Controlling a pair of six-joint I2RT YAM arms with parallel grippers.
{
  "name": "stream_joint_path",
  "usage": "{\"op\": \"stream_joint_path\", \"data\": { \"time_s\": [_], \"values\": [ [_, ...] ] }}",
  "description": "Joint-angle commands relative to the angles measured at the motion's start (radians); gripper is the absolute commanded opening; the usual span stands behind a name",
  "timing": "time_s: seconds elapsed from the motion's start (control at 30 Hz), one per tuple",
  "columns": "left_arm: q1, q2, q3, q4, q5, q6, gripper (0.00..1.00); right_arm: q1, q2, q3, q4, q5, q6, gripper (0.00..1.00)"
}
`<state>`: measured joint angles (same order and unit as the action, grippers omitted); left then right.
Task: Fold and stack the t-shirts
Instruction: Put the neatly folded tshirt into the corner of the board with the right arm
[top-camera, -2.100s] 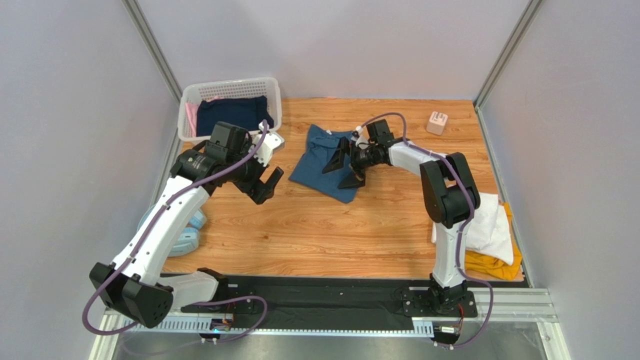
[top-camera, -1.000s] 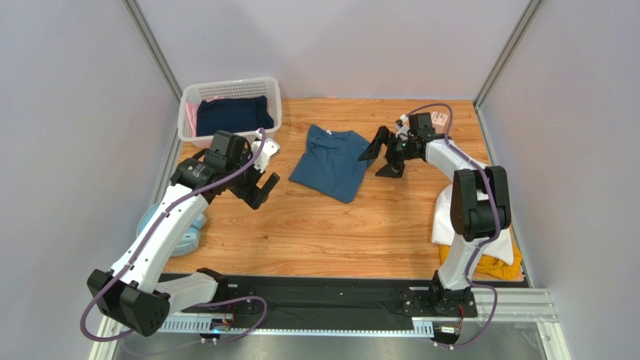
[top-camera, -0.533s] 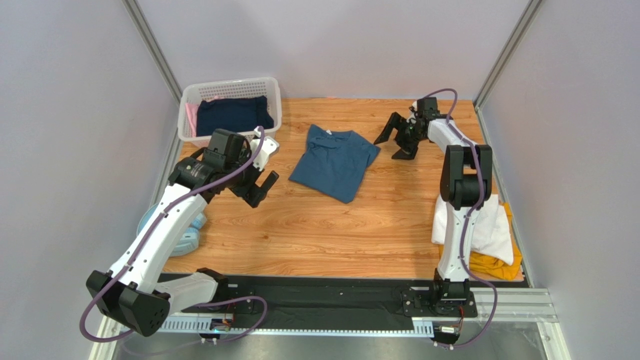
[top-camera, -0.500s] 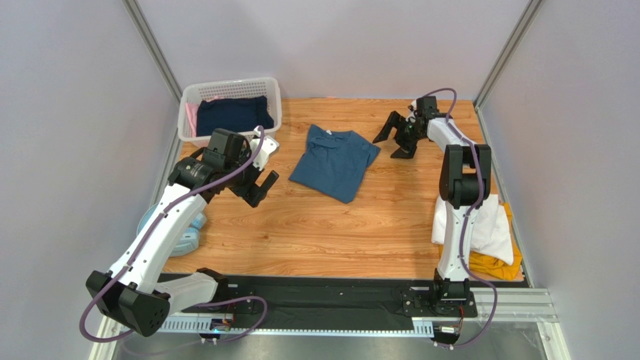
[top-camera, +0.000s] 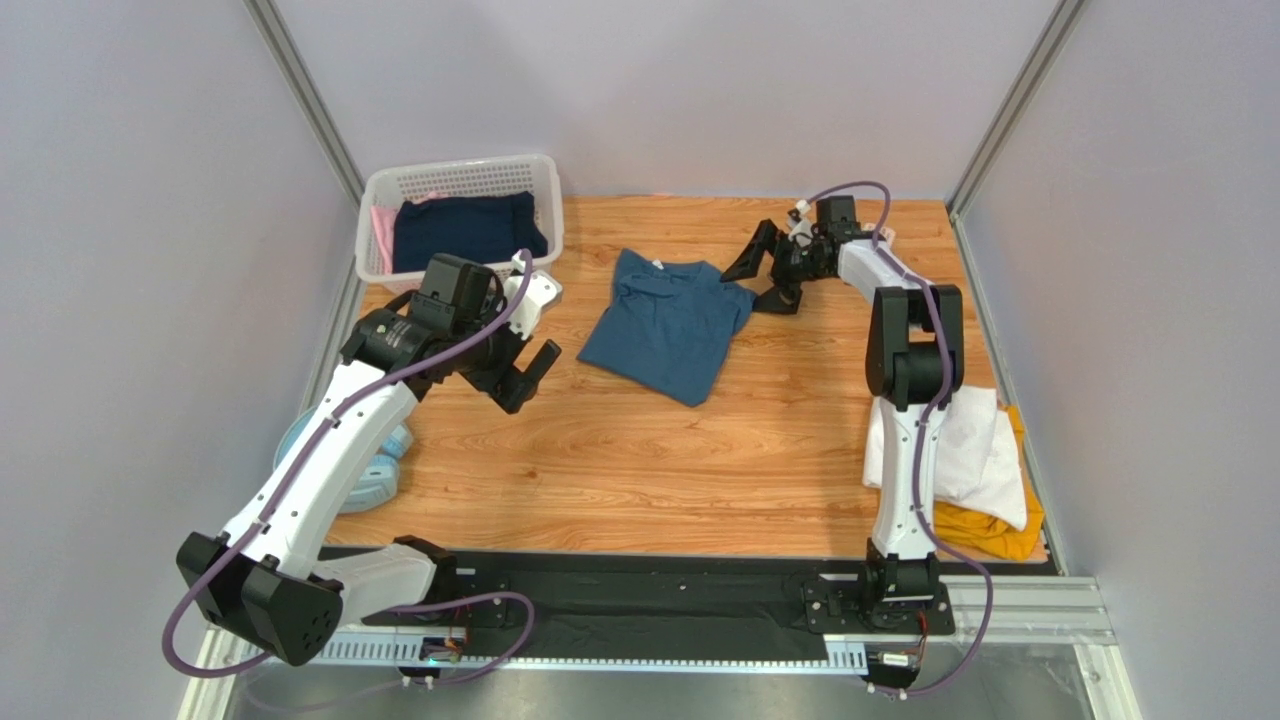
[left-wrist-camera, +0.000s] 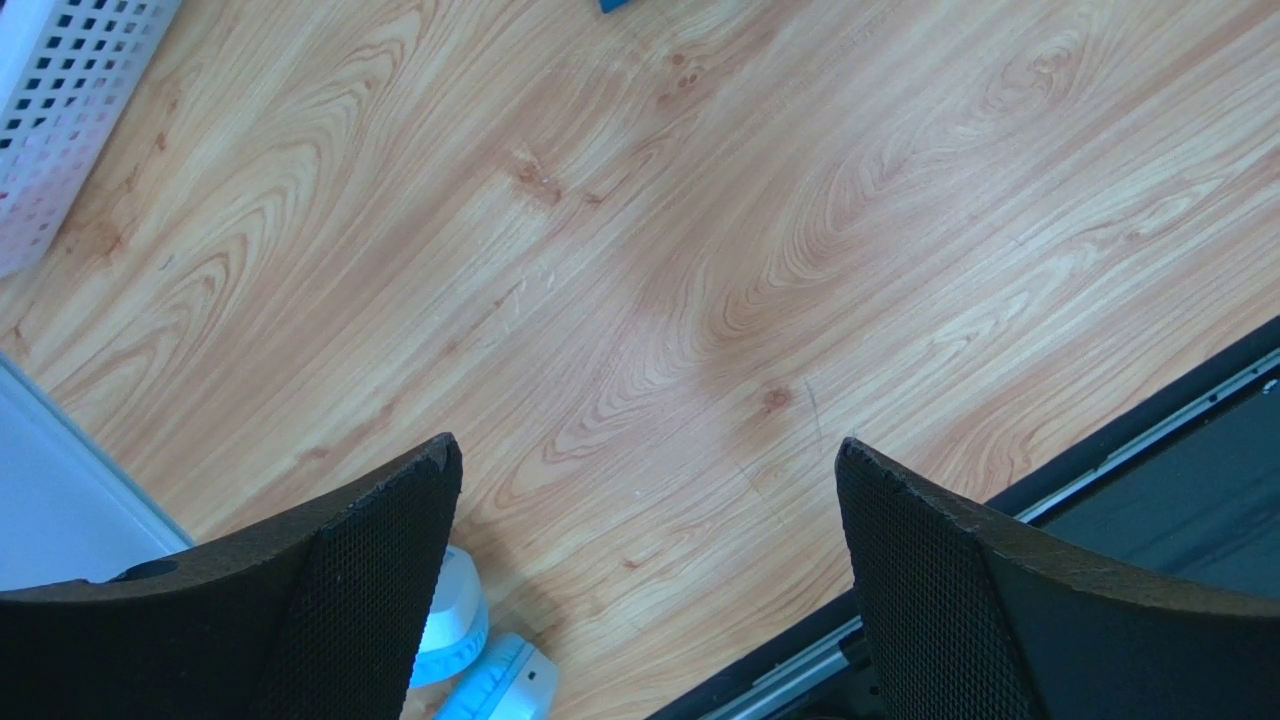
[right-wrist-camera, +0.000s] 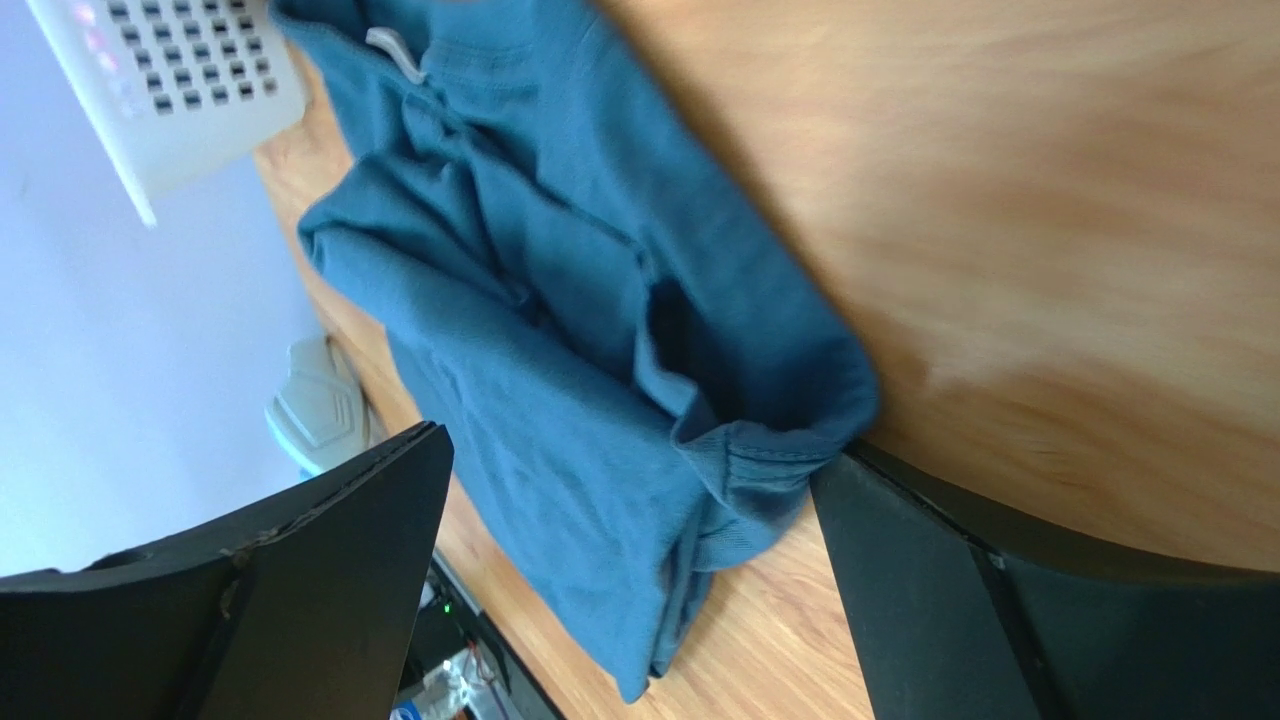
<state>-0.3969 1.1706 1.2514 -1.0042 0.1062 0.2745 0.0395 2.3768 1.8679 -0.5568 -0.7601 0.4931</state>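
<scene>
A teal-blue t-shirt (top-camera: 669, 326) lies loosely folded on the wooden table, behind the middle. My right gripper (top-camera: 756, 276) is open at the shirt's right sleeve. In the right wrist view the sleeve's bunched hem (right-wrist-camera: 751, 465) lies between the spread fingers of the right gripper (right-wrist-camera: 631, 450), close to one finger. My left gripper (top-camera: 519, 368) hangs open left of the shirt, with nothing in it. In the left wrist view the left gripper (left-wrist-camera: 646, 458) has only bare wood beneath it. Folded white (top-camera: 977, 443) and mustard-yellow (top-camera: 984, 528) t-shirts lie stacked at the right front.
A white lattice basket (top-camera: 458, 170) at the back left holds dark navy and pink cloth. Pale-blue rounded items (top-camera: 376, 465) lie at the table's left edge, also in the left wrist view (left-wrist-camera: 451, 630). A black rail (top-camera: 646, 585) runs along the front.
My right gripper left the teal shirt, swung to the back right, then came back left to the shirt's right sleeve. The left arm has barely moved.
</scene>
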Motion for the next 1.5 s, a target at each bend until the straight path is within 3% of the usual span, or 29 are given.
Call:
{"op": "stream_joint_path", "data": {
  "time_s": [0.0, 0.27, 0.43, 0.53, 0.57, 0.6, 0.87, 0.97, 1.1, 1.3, 1.47],
  "values": [
    [0.006, 0.001, 0.055, 0.007, 0.027, -0.009, 0.99, 0.094, 0.035, -0.108, -0.006, 0.047, -0.030, 1.00],
    [0.006, -0.009, 0.069, -0.002, 0.032, -0.011, 0.99, 0.204, -0.034, -0.283, 0.035, 0.113, -0.034, 1.00],
    [0.006, -0.015, 0.068, 0.001, 0.029, -0.011, 0.99, 0.244, -0.041, -0.309, -0.006, 0.160, -0.038, 0.99],
    [0.006, -0.020, 0.068, -0.001, 0.036, -0.012, 0.99, 0.266, -0.030, -0.316, -0.014, 0.165, -0.027, 0.75],
    [0.006, -0.022, 0.068, -0.001, 0.036, -0.011, 0.99, 0.273, -0.025, -0.314, -0.018, 0.168, -0.025, 0.63],
    [0.006, -0.023, 0.065, -0.002, 0.036, -0.009, 0.99, 0.278, -0.022, -0.308, -0.025, 0.174, -0.025, 0.59],
    [0.004, -0.005, 0.003, 0.090, 0.015, 0.023, 1.00, 0.301, -0.031, -0.293, -0.045, 0.196, -0.018, 0.65],
    [0.006, 0.144, -0.001, 0.139, -0.019, 0.011, 1.00, 0.312, -0.039, -0.294, -0.045, 0.196, -0.013, 0.67],
    [0.006, 0.496, 0.152, 0.096, -0.060, -0.020, 0.93, 0.321, -0.051, -0.302, -0.045, 0.196, -0.005, 0.68],
    [0.006, 0.737, 0.310, 0.110, -0.053, -0.040, 0.89, 0.324, -0.070, -0.312, -0.028, 0.185, 0.016, 0.68],
    [0.004, 0.837, 0.393, 0.087, -0.063, -0.024, 0.89, 0.326, -0.093, -0.317, -0.019, 0.171, 0.024, 0.67]
  ]
}}
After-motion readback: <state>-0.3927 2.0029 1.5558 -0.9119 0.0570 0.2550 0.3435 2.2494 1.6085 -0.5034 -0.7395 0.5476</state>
